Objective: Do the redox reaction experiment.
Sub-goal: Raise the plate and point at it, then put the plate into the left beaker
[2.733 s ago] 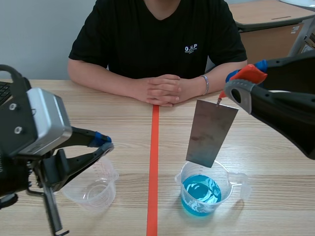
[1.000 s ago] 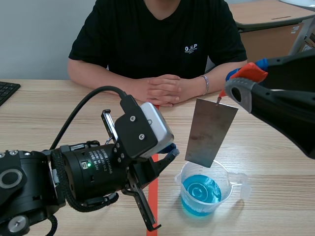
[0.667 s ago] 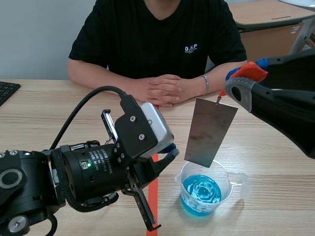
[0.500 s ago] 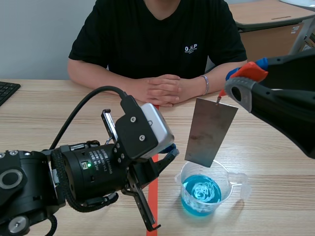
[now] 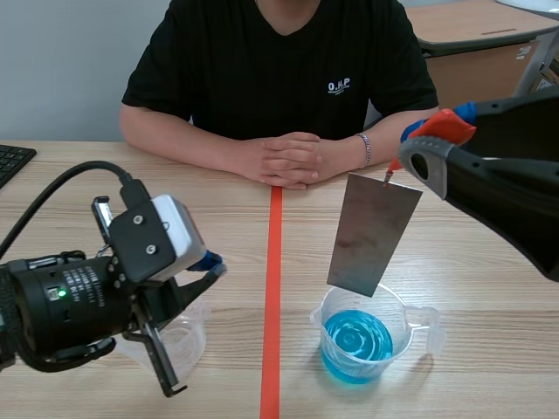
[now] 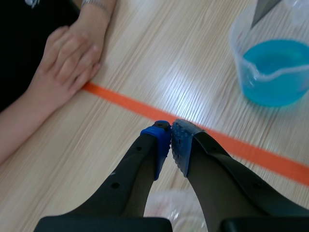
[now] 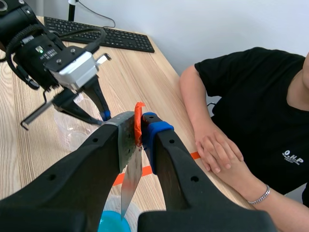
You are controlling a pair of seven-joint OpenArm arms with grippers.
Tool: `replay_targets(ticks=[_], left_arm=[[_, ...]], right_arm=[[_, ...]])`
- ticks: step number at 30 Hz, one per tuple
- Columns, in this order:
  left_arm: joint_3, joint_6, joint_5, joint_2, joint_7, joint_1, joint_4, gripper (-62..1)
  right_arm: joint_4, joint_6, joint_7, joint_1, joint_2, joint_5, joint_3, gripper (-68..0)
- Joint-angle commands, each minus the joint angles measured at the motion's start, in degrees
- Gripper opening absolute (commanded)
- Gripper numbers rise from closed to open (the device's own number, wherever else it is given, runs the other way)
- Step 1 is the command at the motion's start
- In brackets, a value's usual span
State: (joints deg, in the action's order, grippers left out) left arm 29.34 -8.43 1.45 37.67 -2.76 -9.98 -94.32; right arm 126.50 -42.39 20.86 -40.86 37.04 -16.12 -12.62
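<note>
The right gripper (image 5: 434,133) holds the metal plate (image 5: 374,234) by the red clip on its top edge so that it hangs tilted directly above the beaker of blue liquid (image 5: 356,345), lower corner just over the rim, not yet dipped. The left gripper (image 5: 211,264), fingers pressed together on nothing, sits well aside of that beaker, likely keeping clear.

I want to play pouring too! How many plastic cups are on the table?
2. The cup with blue liquid stands right of the orange line, below the hanging metal plate. The clear cup sits left of the line, partly hidden under the left arm.
</note>
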Motion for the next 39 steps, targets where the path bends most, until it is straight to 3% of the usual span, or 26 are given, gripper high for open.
replay_targets(ticks=[1,13,21,30,34,39], left_arm=[[-2.34,0.33,-0.35,0.17,0.83,-2.34,-1.36,-55.2],[-25.92,1.88,-1.29,0.11,4.55,-26.38,-9.88,-55.2],[-38.86,5.57,-3.80,-5.84,4.90,-42.34,-15.67,-55.2],[-42.34,9.57,-3.78,-17.00,4.66,-51.91,-15.78,-55.2],[-42.34,13.38,-3.74,-21.03,4.63,-53.96,-15.78,-55.2],[-42.34,13.90,-3.34,-25.31,4.44,-55.82,-15.78,-55.2]], right_arm=[[0.48,-0.33,0.85,-0.26,0.87,-1.07,-0.24,-66.0],[0.48,-0.33,0.85,-0.26,0.87,-1.07,-0.24,-66.0],[0.48,-0.33,0.22,-0.09,0.90,-1.09,-0.24,-66.0],[0.48,-0.33,-0.02,2.62,0.90,-1.51,-0.17,-66.0],[0.48,-0.33,-0.31,4.59,0.90,-1.53,0.37,-66.0],[0.46,-0.33,-2.21,8.48,2.56,-2.75,3.67,-66.0]])
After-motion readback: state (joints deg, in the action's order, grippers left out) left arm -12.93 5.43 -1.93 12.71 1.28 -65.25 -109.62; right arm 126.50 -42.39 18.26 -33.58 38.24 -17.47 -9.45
